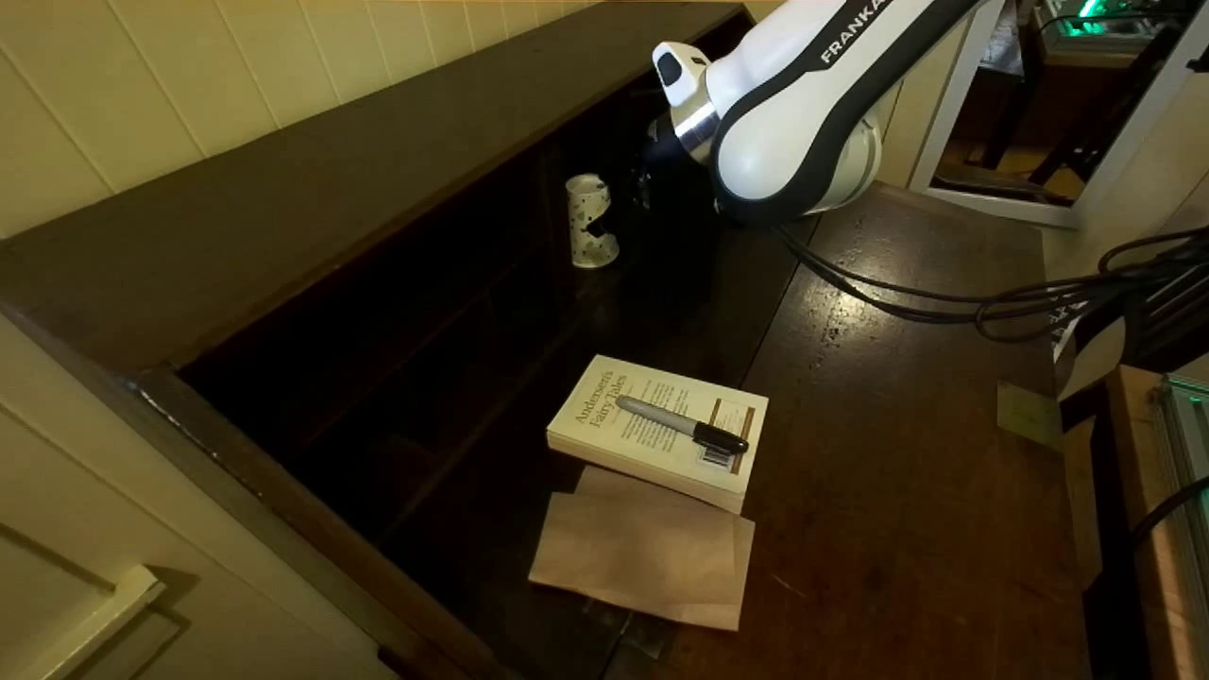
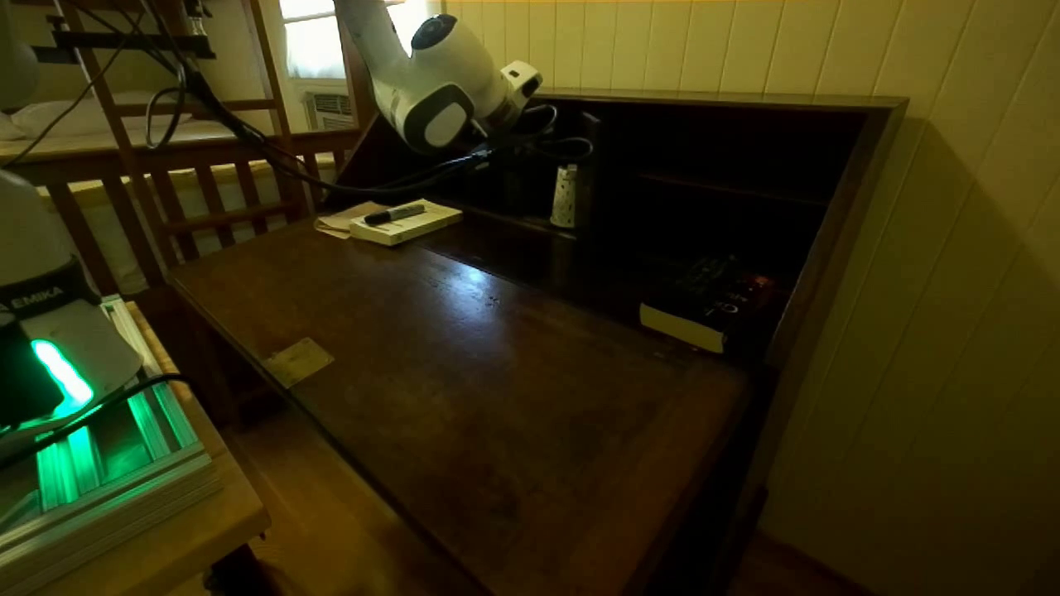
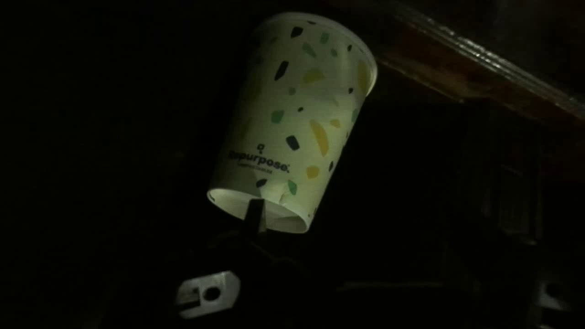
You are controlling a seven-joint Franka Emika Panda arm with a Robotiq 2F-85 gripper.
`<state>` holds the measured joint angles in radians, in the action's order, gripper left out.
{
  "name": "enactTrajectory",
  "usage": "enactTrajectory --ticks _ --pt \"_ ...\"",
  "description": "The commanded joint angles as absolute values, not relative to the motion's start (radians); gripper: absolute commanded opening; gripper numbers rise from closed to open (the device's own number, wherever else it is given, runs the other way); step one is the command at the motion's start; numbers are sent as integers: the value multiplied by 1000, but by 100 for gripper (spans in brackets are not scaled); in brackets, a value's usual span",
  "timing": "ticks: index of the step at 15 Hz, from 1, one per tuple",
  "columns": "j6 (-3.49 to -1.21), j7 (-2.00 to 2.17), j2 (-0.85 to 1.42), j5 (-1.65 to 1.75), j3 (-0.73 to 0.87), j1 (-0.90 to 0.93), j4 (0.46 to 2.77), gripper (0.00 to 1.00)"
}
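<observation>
A white paper cup (image 3: pixel 292 105) with green, yellow and dark flecks fills the upper middle of the wrist view. It stands upside down on its rim in the dark desk hutch, as both exterior views show the cup (image 1: pixel 584 210) (image 2: pixel 565 199). My gripper (image 3: pixel 384 196) is open, with one of its fingers (image 3: pixel 254 219) overlapping the cup's recessed base. Whether that finger touches the cup, I cannot tell. The far finger is barely visible in the dark at the right. In the exterior views the gripper is mostly lost in shadow beside the cup.
A cream book (image 1: pixel 642 439) lies on the desk with a grey marker (image 1: pixel 661 416) on top and brown paper (image 1: pixel 642 557) beside it. A thick black book (image 2: pixel 704 302) lies at the hutch's other end. Cables (image 1: pixel 907 307) hang from the arm; a shelf divider (image 2: pixel 590 182) stands by the cup.
</observation>
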<state>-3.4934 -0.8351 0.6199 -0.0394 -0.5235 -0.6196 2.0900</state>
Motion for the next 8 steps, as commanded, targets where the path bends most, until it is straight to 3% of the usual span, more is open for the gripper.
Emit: enactTrajectory --ticks 1,7,8 --pt "-3543 -844 677 25 -567 -670 2069 80" --pt "-3561 -842 713 106 -606 -726 2072 38" --pt "-3567 -839 713 117 -616 -738 2076 59"
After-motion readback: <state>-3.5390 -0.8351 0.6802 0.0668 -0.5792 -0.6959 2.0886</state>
